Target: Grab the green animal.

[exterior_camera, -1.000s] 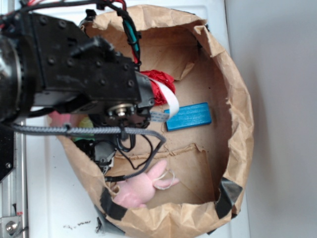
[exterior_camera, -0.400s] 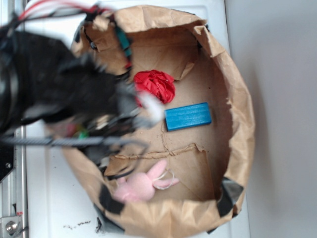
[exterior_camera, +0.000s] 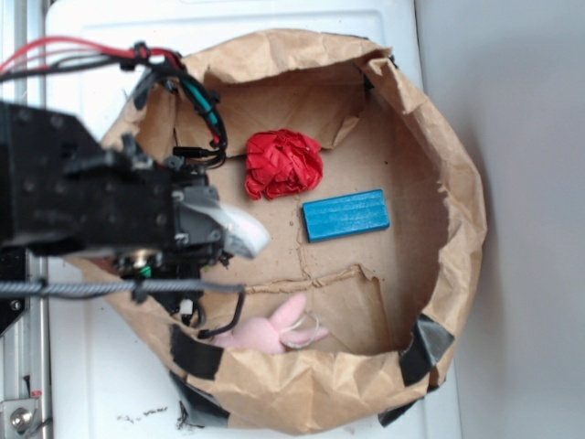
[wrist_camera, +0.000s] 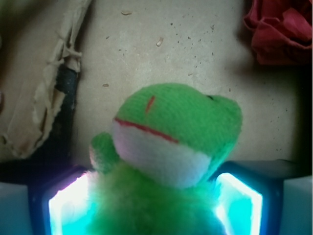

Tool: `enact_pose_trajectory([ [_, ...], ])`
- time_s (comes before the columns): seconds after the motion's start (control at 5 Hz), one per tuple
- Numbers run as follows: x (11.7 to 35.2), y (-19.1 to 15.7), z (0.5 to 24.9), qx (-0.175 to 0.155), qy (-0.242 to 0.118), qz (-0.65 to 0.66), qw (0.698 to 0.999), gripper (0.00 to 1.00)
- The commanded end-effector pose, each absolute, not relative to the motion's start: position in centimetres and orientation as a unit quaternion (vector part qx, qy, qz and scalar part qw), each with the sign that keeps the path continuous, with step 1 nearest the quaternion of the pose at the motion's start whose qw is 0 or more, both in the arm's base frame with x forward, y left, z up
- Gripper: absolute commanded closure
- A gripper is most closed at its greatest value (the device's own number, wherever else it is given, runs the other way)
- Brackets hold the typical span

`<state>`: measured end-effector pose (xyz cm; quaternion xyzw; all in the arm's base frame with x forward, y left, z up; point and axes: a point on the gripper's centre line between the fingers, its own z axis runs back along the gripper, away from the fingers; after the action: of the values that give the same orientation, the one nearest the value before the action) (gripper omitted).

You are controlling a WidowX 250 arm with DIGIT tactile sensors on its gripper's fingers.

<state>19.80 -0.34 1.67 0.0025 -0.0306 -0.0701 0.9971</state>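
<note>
The green animal (wrist_camera: 176,127) is a fuzzy lime-green plush with a white mouth patch edged in red. It fills the wrist view and sits between my two lit fingers (wrist_camera: 68,205). My gripper (wrist_camera: 155,208) is shut on its body, with the head sticking out past the fingertips above the cardboard floor. In the exterior view the black arm (exterior_camera: 101,210) hangs over the left side of the bag and hides both the gripper and the plush.
A brown paper bag wall (exterior_camera: 452,229) rings the work area. Inside lie a red ruffled paper ball (exterior_camera: 283,163), also in the wrist view (wrist_camera: 281,29), a blue block (exterior_camera: 346,215) and a pink plush bunny (exterior_camera: 267,334) at the front rim.
My arm has swung left and toward the front from over the bag's middle, uncovering the red ball. The bag's rim has shifted slightly.
</note>
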Motion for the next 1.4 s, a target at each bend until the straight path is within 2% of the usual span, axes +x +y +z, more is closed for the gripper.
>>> enact_pose_trajectory([
  [0.0,18.1,-1.6,2.3,0.012,-0.044,-0.073,0.996,0.87],
  [0.2,17.1,-1.6,3.0,0.014,-0.045,-0.071,0.996,1.00],
  [0.4,17.3,-1.4,4.6,0.011,-0.046,-0.065,0.997,1.00],
  [0.8,18.5,-0.5,9.9,-0.033,-0.067,-0.051,0.996,1.00],
  [1.0,19.1,-0.3,12.4,-0.039,-0.074,-0.040,0.996,1.00],
  [1.2,20.0,-0.7,13.4,-0.022,-0.079,-0.030,0.996,1.00],
])
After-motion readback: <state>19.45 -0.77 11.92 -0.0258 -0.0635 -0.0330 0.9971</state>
